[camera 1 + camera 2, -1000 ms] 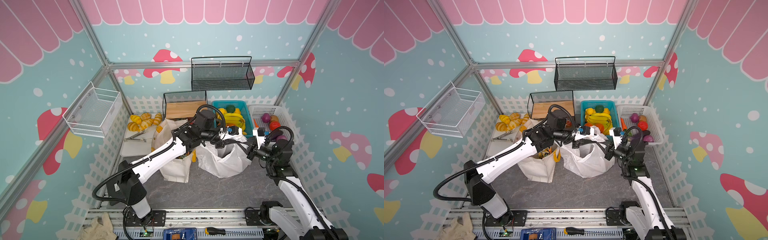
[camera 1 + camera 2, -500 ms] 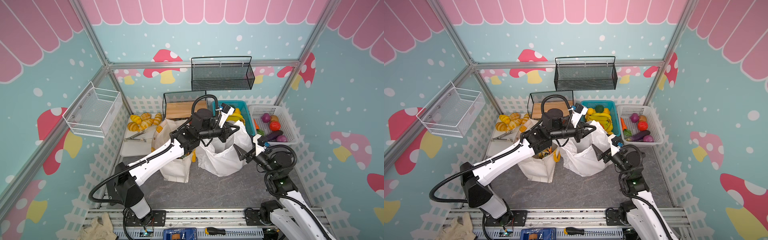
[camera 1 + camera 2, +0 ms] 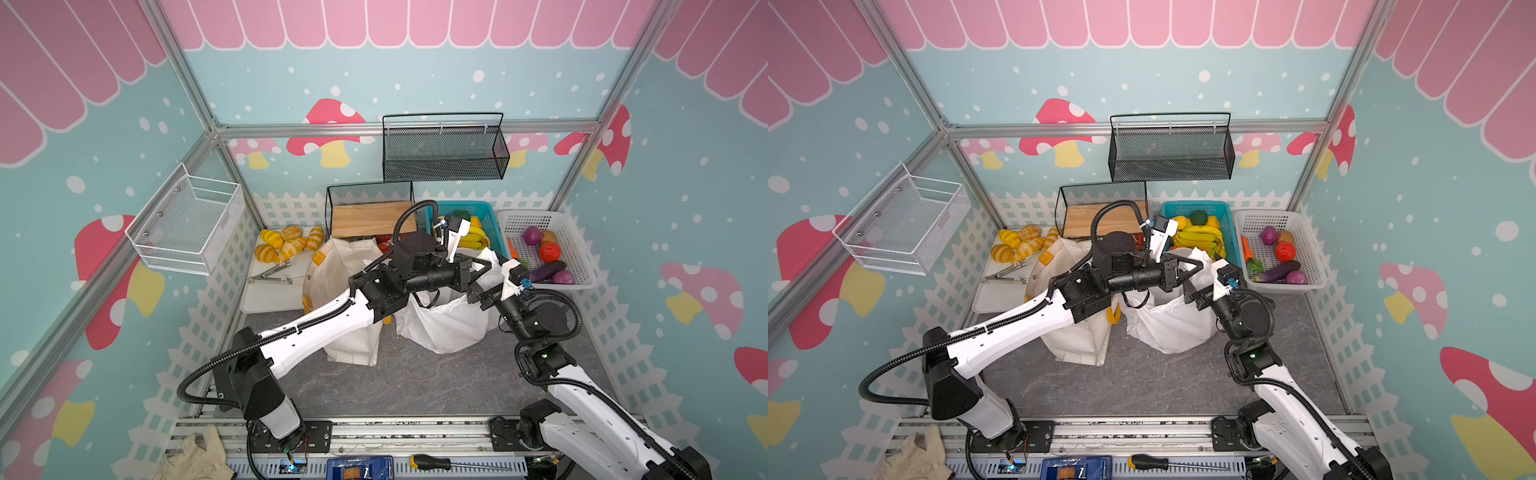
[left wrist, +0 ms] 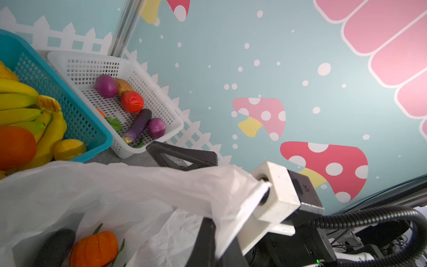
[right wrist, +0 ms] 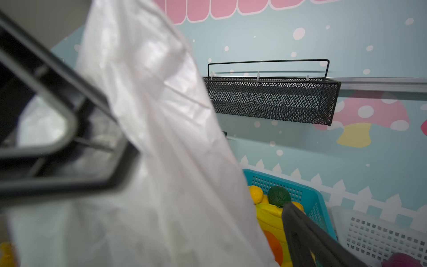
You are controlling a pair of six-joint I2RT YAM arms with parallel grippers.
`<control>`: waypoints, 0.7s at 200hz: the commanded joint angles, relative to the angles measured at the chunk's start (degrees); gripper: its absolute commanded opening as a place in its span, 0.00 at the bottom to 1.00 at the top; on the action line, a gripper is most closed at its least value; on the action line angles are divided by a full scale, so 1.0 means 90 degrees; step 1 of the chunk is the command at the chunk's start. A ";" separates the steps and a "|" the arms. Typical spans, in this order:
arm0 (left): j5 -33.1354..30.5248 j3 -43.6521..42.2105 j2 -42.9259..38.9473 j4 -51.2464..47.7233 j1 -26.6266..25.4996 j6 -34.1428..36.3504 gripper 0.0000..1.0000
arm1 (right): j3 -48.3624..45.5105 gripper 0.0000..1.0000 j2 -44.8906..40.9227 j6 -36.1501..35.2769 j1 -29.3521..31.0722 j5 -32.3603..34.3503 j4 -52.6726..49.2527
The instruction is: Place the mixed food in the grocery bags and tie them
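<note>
Since the white plastic bag (image 3: 444, 328) stands near the middle of the bench (image 3: 415, 382) with its mouth gaping, the step in hand looks like tying it. Inside, the left wrist view shows one orange pumpkin (image 4: 94, 247) and one dark eggplant (image 4: 55, 247); more may lie hidden under the film.

The left gripper (image 3: 478, 268) is clenched on the bag's upper edge, drawing a flap taut. The right gripper (image 3: 482, 293) is released, jaws wide, with loose film between them in its wrist view.

To tie well, the right gripper should close on the opposite handle alone, not the bag wall. Both pulls are best kept low so the bag does not tip.

There are two bags: this one and one canvas tote (image 3: 353, 349) just beside it. Behind stand two baskets, one teal basket (image 3: 492, 212) and one white basket (image 3: 582, 257).
</note>
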 commanded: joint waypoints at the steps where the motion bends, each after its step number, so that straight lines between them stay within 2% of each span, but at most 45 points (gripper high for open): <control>1: -0.0186 -0.0256 -0.0141 0.0615 -0.0065 -0.0715 0.00 | -0.0054 0.97 0.0307 0.0210 0.0078 0.0532 0.1198; 44: -0.0336 -0.0714 -0.0268 0.1324 -0.0150 -0.1208 0.00 | 0.0020 0.96 0.1048 0.0918 0.0112 0.1292 0.2179; 77: -0.0410 -0.0914 -0.0309 0.1630 -0.0183 -0.1354 0.00 | 0.0095 0.94 0.1512 0.1309 0.0124 0.2086 0.2345; 94: -0.0391 -0.0924 -0.0301 0.1671 -0.0184 -0.1365 0.00 | 0.0085 0.85 0.1659 0.1313 0.0124 0.2185 0.2205; 110: -0.0393 -0.0848 -0.0320 0.1564 -0.0176 -0.1237 0.00 | 0.0151 0.73 0.1693 0.1311 0.0115 0.2193 0.1441; 140: -0.0179 -0.0515 -0.0317 0.1097 -0.0017 -0.0766 0.00 | -0.0280 0.66 0.1457 0.0902 0.0099 0.1492 0.0769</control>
